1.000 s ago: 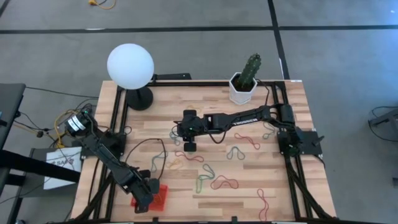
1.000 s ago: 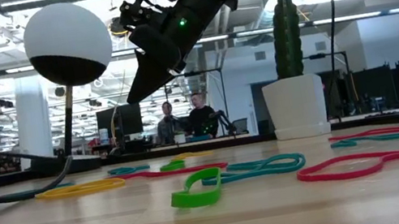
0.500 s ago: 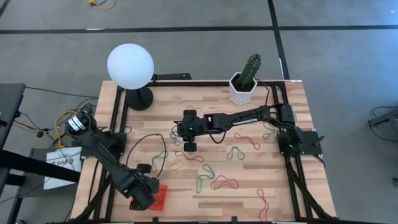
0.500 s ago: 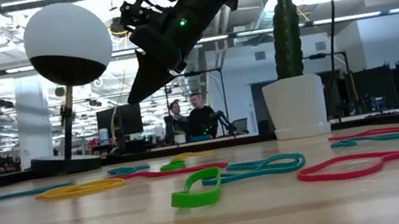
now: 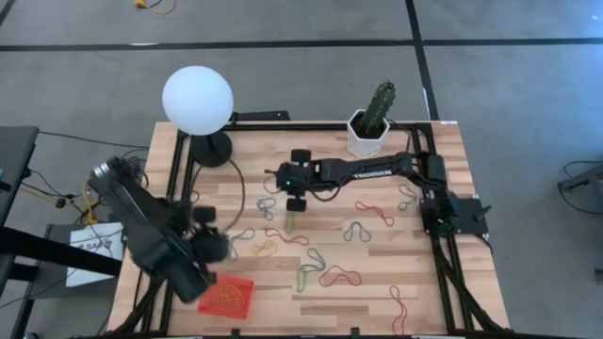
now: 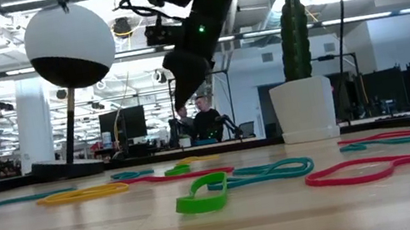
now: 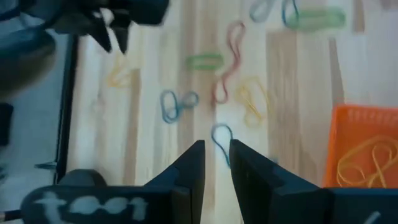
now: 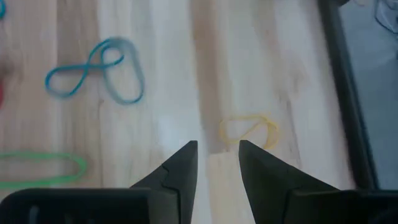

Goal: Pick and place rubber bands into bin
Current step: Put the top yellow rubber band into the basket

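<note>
Several rubber bands in red [image 5: 339, 276], green [image 5: 309, 273], tan [image 5: 266, 248] and grey-blue [image 5: 356, 231] lie flat and scattered over the wooden table. The orange-red bin [image 5: 228, 297] stands near the table's front left corner with a tan band [image 7: 364, 163] lying in it. My left gripper [image 7: 216, 163] is open and holds nothing. It hangs raised above the table's left part [image 5: 215, 249], just beyond the bin. My right gripper [image 8: 217, 158] is open too and holds nothing. It slants down over the table's middle [image 5: 290, 218], close above a tan band [image 8: 249, 129].
A white globe lamp [image 5: 197, 99] on a black foot stands at the far left. A white pot with a cactus [image 5: 367, 132] is at the far right. A black cable [image 5: 233, 193] loops over the left part of the table. Black frame rails [image 5: 443, 273] run along both sides.
My left gripper has risen from over the bin and drawn back toward the table's left and far side, tipping as it went. The bin now shows uncovered. My right gripper has tipped to point more steeply down and shifted slightly.
</note>
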`<state>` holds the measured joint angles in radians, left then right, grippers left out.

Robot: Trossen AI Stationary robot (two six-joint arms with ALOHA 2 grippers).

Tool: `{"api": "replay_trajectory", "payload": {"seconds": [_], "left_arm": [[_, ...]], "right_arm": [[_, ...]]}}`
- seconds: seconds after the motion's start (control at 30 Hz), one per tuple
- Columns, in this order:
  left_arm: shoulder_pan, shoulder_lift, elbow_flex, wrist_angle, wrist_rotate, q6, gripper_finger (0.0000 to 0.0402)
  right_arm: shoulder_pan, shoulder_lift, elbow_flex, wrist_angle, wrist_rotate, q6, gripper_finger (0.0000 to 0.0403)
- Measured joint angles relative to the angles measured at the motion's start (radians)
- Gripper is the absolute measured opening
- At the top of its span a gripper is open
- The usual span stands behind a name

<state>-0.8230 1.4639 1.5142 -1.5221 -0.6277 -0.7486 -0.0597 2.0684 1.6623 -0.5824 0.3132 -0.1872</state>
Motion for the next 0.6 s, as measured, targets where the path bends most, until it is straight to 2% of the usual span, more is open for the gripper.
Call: {"api": "replay_trajectory", "payload": {"seconds": [0.13,0.2,0.37,0.43,0.6], "left_arm": [[0.000,-0.199,-0.125,0.048,-0.072,-0.091,0.0065],[0.002,-0.304,-0.218,0.126,-0.138,-0.126,0.0065],[0.003,-0.506,-0.483,0.320,-0.220,-0.135,0.0065],[0.008,-0.564,-0.580,0.375,-0.246,-0.150,0.0065],[0.046,-0.638,-0.735,0.506,-0.286,-0.161,0.0065]], "right_arm": [[-0.037,-0.003,0.000,0.004,-0.066,0.004,0.0111],[-0.059,-0.003,0.000,0.008,-0.073,0.004,0.0111],[-0.154,-0.003,0.000,0.096,-0.122,0.004,0.0111],[-0.195,0.012,0.002,0.131,-0.179,0.025,0.0111],[-0.264,0.070,0.002,0.114,-0.187,0.153,0.0111]]}}
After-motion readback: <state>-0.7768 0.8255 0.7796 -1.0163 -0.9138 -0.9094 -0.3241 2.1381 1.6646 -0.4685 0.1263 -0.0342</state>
